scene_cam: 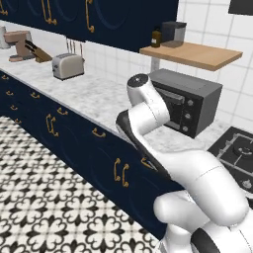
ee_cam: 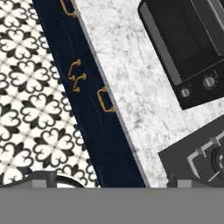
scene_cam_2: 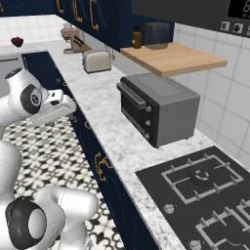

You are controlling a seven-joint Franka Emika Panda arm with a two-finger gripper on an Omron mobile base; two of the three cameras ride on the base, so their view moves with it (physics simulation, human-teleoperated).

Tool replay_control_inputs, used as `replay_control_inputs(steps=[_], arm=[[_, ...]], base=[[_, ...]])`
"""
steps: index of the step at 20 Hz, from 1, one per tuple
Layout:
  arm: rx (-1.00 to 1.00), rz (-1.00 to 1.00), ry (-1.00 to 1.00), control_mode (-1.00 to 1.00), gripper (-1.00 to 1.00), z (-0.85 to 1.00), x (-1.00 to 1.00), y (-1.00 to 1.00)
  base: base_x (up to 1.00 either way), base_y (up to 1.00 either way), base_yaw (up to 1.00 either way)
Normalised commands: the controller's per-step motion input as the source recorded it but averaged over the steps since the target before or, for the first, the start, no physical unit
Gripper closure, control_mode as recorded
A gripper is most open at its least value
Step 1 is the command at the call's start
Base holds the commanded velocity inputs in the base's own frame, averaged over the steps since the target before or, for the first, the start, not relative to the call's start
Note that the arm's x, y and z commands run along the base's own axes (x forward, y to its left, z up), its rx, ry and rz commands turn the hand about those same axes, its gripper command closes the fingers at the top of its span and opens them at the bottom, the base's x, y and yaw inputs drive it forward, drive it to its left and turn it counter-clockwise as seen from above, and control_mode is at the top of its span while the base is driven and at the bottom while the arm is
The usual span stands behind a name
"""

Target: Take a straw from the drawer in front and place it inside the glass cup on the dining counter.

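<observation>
In the hand view my gripper (ee_cam: 109,181) is open, its two dark fingertips (ee_cam: 43,178) set far apart with nothing between them. It hangs high above the navy cabinet run, looking down along it. The drawer (ee_cam: 99,110) is the shallow navy front just under the worktop's edge, with one curved brass handle (ee_cam: 105,99). It is shut, so the straw is hidden. From the right base view my hand (scene_cam_2: 61,106) reaches out over the cabinet fronts. The glass cup and the dining counter are out of view.
A grey toaster oven (scene_cam: 190,101) stands on the marble worktop (scene_cam: 94,94) behind the drawer. The black stove (scene_cam_2: 200,190) lies to its right, and a wooden shelf (scene_cam: 197,54) hangs above. A toaster (scene_cam: 67,65) sits further left. Paired upright brass handles (ee_cam: 75,76) mark cabinet doors below.
</observation>
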Motion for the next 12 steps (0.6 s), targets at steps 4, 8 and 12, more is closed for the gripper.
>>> replay_control_inputs(steps=[4,8,12], arm=[[-0.47,-0.03,-0.02,-1.0,-1.0,-0.86,0.09,0.52],[-0.41,-0.04,0.0,-1.0,-1.0,-0.78,0.25,0.1],[-0.35,-0.02,0.0,-1.0,-1.0,-0.76,0.43,0.0]], base=[[0.0,0.0,0.0],[0.0,0.0,0.0],[0.0,0.0,0.0]])
